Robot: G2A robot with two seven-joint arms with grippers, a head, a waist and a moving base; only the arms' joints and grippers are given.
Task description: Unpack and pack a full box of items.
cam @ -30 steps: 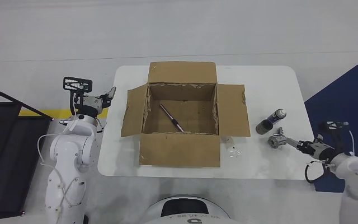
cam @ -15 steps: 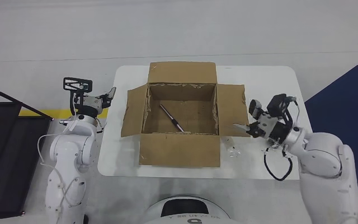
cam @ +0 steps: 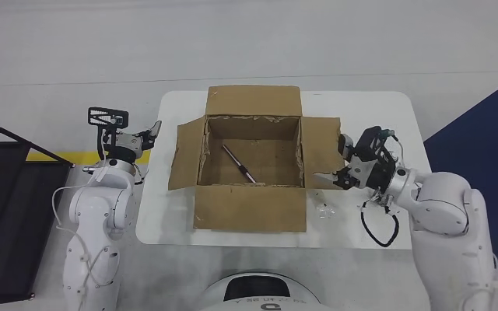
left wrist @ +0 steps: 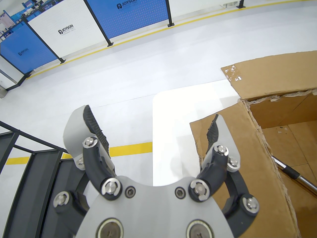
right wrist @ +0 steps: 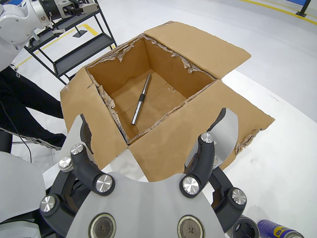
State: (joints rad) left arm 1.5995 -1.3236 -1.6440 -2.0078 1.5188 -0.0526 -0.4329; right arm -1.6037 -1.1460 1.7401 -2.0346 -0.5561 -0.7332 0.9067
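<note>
Left of the cardboard box point(cam: 247, 208), off the edge of the white table point(cam: 373, 117), the left gripper point(left wrist: 151, 115) hangs with its fingers spread wide and nothing between them. It is level with the box's far left corner and well apart from the outer edge of the left flap.

The box stands in the middle of the table with all four flaps folded outward and its torn rim showing. It holds a single metal rod point(cam: 239, 163) with a dark band at its middle, lying flat and slantwise on the floor of the box, clear of the walls.

Just off the right corner of the box's near flap a small clear piece point(cam: 324, 208) lies on the table.

Over the box's right flap the right gripper point(right wrist: 153, 116) points towards the opening, fingers parted and empty. Right of that flap, under the wrist, a blue and yellow spray can point(right wrist: 279, 231) lies beside a dark cylindrical part point(right wrist: 244, 229).
</note>
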